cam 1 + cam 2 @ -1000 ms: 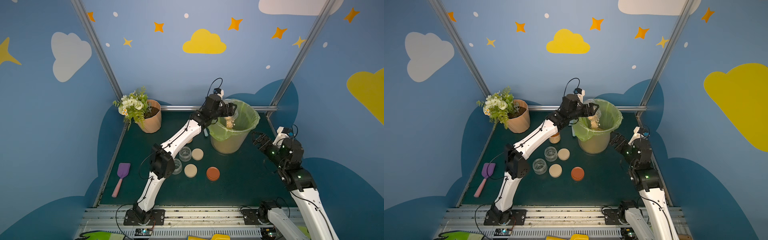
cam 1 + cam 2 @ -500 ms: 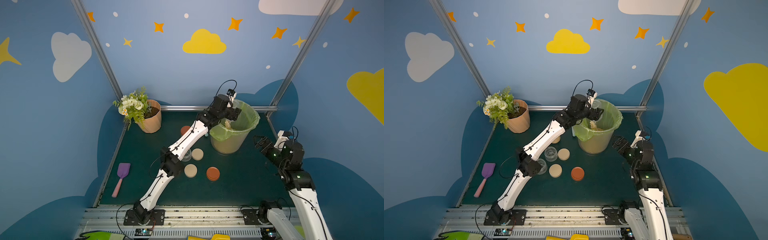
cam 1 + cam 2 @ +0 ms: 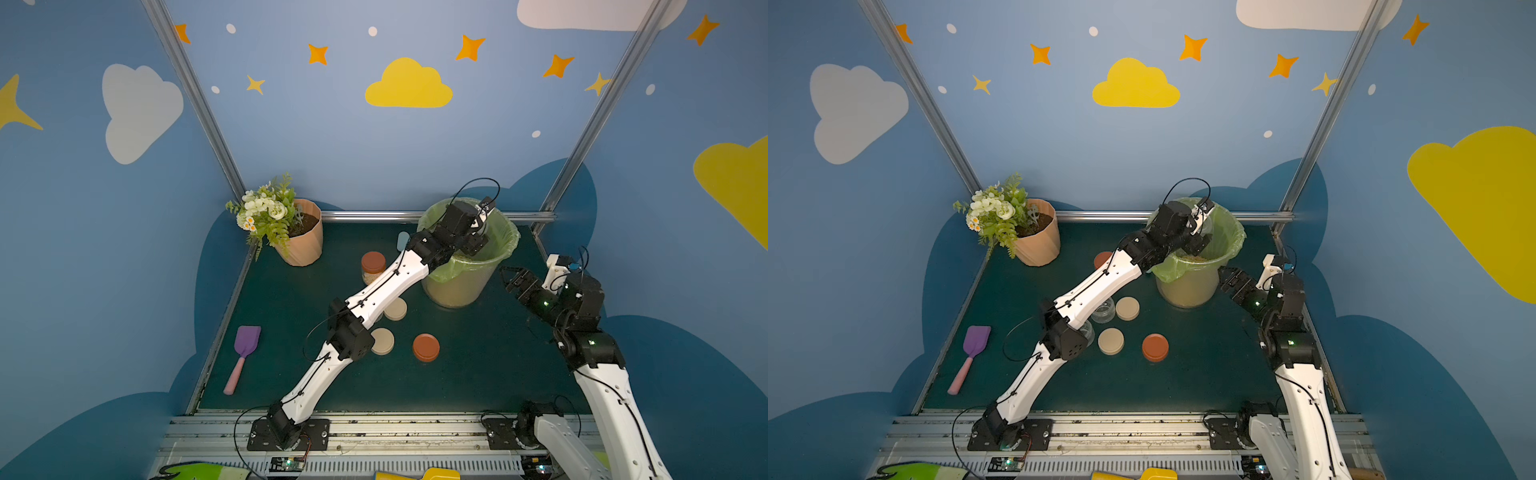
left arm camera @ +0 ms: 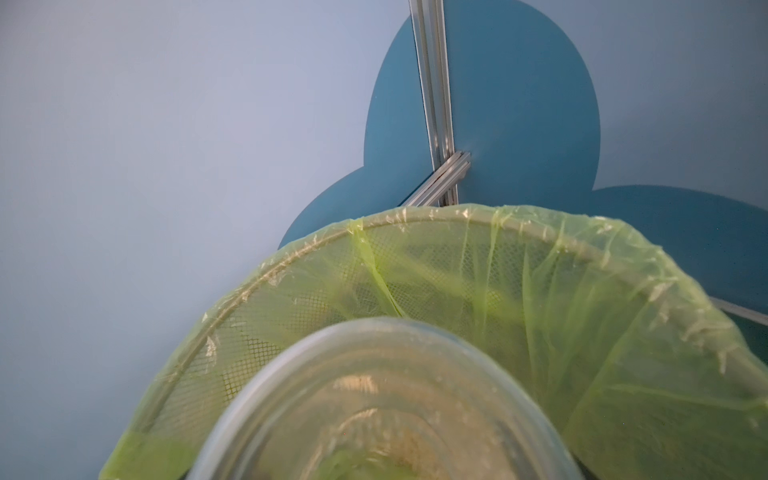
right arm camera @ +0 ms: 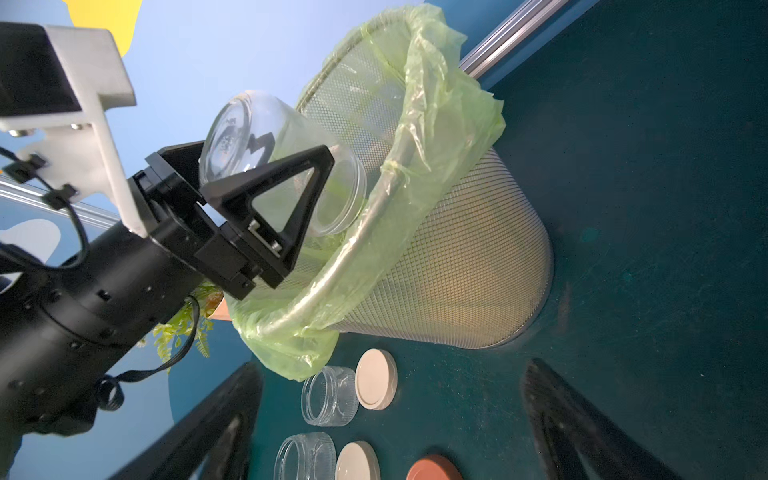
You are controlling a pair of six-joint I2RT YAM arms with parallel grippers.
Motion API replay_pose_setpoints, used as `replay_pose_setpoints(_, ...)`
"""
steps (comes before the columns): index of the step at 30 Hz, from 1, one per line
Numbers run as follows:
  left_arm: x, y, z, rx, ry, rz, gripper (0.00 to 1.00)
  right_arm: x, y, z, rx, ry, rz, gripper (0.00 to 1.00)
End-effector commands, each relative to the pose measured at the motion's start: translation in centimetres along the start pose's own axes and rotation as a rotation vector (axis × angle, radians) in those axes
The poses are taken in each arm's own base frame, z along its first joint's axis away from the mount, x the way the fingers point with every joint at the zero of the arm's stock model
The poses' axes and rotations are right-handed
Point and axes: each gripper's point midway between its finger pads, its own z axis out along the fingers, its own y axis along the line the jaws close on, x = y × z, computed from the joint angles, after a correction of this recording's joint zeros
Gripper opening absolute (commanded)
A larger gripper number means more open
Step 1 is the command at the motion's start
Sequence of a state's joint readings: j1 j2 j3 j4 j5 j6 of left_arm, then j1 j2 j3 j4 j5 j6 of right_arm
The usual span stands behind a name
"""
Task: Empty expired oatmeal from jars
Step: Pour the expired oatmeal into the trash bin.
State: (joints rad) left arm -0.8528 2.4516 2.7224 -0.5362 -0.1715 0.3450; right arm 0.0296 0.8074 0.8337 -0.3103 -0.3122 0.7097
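Glossy clear jar (image 5: 291, 137); fine beige wire-mesh bin (image 5: 457, 270) lined with thin, crinkled green plastic film (image 5: 449, 83); matt dark-green tabletop (image 5: 665, 208); smooth matt lids (image 5: 376, 384).

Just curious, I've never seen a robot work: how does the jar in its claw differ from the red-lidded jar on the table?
The held jar is lidless, tipped with its mouth into the bin by the left gripper, and looks nearly empty; the red-lidded jar stands upright, closed, with oatmeal inside. Both are small clear round jars.
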Motion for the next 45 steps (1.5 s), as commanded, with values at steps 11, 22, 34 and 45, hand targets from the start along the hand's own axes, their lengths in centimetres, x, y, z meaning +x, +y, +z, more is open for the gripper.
replay_pose_setpoints(11,-3.4,-1.9,-4.0,0.217,-0.068,-0.035,0.21,-0.9,2.7,0.1,-0.100,0.013,-0.048,0.97)
replay_pose_setpoints(22,-2.9,6.8,-4.8,0.115,-0.040,-0.287,0.16,-1.2,3.3,0.4,-0.114,0.010,-0.058,0.97)
replay_pose_setpoints(34,-5.4,5.1,-4.8,0.031,-0.117,-0.210,0.16,-0.9,3.8,0.9,-0.125,0.024,-0.091,0.97)
replay_pose_setpoints(45,-3.3,3.9,-5.1,0.220,-0.020,-0.436,0.22,-0.6,3.8,0.9,-0.125,0.027,-0.091,0.97)
